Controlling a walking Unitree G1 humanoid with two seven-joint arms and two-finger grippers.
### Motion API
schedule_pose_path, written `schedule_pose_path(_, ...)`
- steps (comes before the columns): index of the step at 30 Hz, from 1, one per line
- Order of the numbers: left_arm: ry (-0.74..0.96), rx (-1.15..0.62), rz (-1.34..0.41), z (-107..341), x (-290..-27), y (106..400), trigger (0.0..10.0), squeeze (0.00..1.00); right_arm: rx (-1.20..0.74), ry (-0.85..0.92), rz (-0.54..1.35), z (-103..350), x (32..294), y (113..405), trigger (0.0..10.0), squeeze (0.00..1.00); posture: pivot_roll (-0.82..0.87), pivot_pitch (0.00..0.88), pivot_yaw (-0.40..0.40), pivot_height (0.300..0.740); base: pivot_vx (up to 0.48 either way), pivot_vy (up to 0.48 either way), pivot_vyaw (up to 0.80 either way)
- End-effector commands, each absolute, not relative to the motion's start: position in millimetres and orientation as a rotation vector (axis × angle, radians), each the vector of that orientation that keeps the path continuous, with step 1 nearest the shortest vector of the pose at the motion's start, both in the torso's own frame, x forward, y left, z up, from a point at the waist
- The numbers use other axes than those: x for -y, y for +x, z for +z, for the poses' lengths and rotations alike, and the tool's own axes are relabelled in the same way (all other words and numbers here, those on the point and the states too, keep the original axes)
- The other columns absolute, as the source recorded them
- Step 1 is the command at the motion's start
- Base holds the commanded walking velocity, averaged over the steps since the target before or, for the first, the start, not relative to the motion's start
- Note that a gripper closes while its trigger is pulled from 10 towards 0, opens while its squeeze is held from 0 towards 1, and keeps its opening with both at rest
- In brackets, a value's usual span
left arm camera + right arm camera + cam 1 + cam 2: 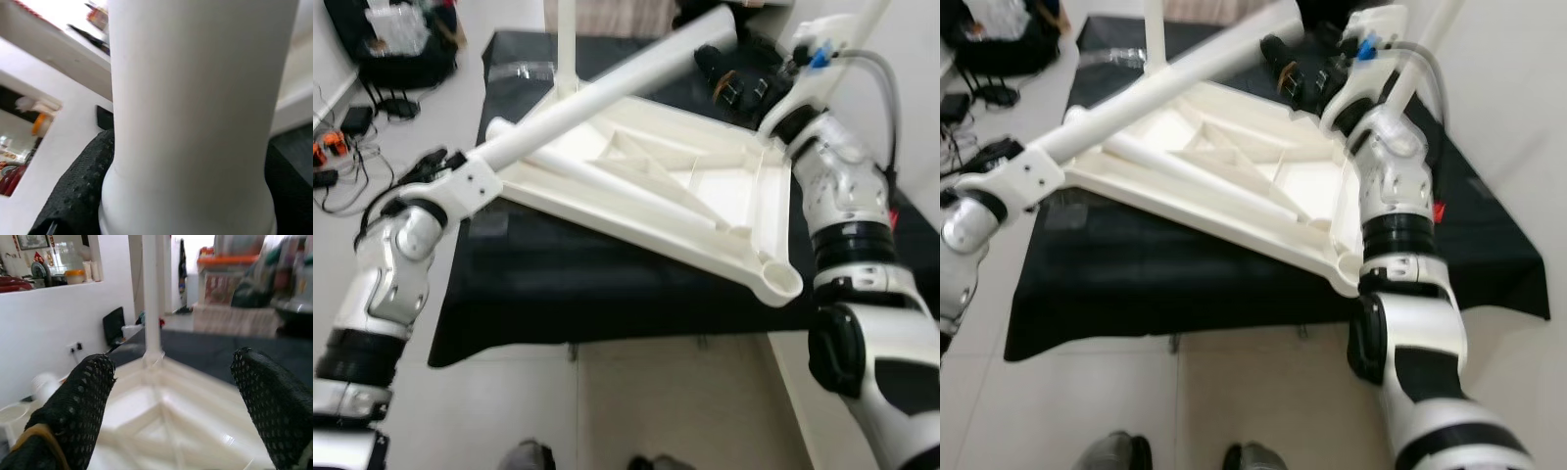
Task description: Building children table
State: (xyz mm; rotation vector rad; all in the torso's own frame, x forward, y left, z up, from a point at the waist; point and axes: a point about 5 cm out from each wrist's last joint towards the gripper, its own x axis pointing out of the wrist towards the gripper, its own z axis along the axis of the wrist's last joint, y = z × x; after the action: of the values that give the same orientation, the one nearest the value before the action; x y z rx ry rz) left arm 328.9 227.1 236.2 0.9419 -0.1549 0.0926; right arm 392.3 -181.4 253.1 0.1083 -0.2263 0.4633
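Left wrist view: white table leg (195, 112) is pinched by left pincer (186, 196). Right pincer (181, 396) is spread above upturned tabletop (705, 196) on black-covered desk (558, 284).

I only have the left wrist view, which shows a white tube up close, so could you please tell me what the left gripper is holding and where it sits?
Observer: The left gripper is shut on a long white table leg that slants up across the upturned tabletop.
Operator: Are any legs fitted already?
Observer: One upright leg stands at the far corner.
Operator: Where is the right gripper?
Observer: The right gripper is open, over the tabletop's right side.
Operator: Any spare legs?
Observer: Another leg lies inside the frame.
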Motion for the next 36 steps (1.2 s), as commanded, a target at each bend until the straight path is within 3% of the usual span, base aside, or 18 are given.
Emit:
schedule_pose_path(1, 0.915, 0.150, 0.096, 231, -225, 325, 10.0, 0.00, 0.261, 0.135, 0.457, 259, 184, 390, 10.0, 0.00, 0.04, 0.010, -0.085, 0.740, 0.000, 0.000, 0.00)
schedule_pose_path(7, 0.877, 0.129, 0.076, 219, -218, 317, 10.0, 0.00, 0.274, 0.198, 0.422, 252, 184, 386, 10.0, 0.00, 0.04, 0.000, -0.080, 0.740, 0.000, 0.000, 0.00)
schedule_pose_path(8, 0.773, 0.155, 0.060, 215, -209, 311, 10.0, 0.00, 0.272, 0.246, 0.414, 246, 176, 385, 10.0, 0.00, 0.04, 0.000, -0.078, 0.740, 0.000, 0.000, 0.00)
schedule_pose_path(12, 0.728, 0.169, 0.052, 214, -206, 310, 10.0, 0.00, 0.268, 0.254, 0.420, 244, 173, 384, 10.0, 0.00, 0.04, 0.000, -0.078, 0.740, 0.000, 0.000, 0.00)
schedule_pose_path(17, 0.490, 0.226, -0.053, 209, -167, 294, 10.0, 0.00, 0.201, 0.286, 0.481, 216, 145, 363, 10.0, 0.00, 0.04, 0.000, -0.069, 0.740, 0.000, 0.000, 0.00)
schedule_pose_path(21, 0.413, 0.204, -0.067, 205, -161, 291, 10.0, 0.00, 0.184, 0.306, 0.520, 212, 136, 355, 10.0, 0.00, 0.03, 0.000, -0.068, 0.740, 0.000, 0.000, 0.00)
schedule_pose_path(22, 0.403, 0.197, -0.076, 204, -160, 291, 10.0, 0.00, 0.185, 0.307, 0.542, 212, 133, 353, 10.0, 0.87, 0.03, 0.000, -0.063, 0.740, 0.000, 0.000, 0.00)
schedule_pose_path(23, 0.391, 0.189, -0.085, 202, -158, 291, 10.0, 0.00, 0.194, 0.321, 0.563, 213, 130, 350, 10.0, 1.00, 0.03, 0.000, -0.063, 0.740, 0.000, 0.000, 0.00)
schedule_pose_path(30, 0.376, 0.174, -0.085, 200, -159, 290, 10.0, 0.00, 0.199, 0.343, 0.598, 216, 126, 346, 10.0, 1.00, 0.03, 0.000, -0.066, 0.740, 0.000, 0.000, 0.00)
schedule_pose_path(31, 0.371, 0.168, -0.080, 200, -161, 291, 10.0, 0.00, 0.188, 0.371, 0.638, 217, 125, 344, 10.0, 0.00, 0.02, 0.000, -0.063, 0.740, 0.000, 0.000, 0.00)
schedule_pose_path(36, 0.347, 0.115, -0.118, 187, -156, 286, 10.0, 0.00, 0.169, 0.470, 0.815, 217, 123, 328, 10.0, 0.00, 0.03, 0.002, -0.063, 0.740, 0.000, 0.000, 0.00)
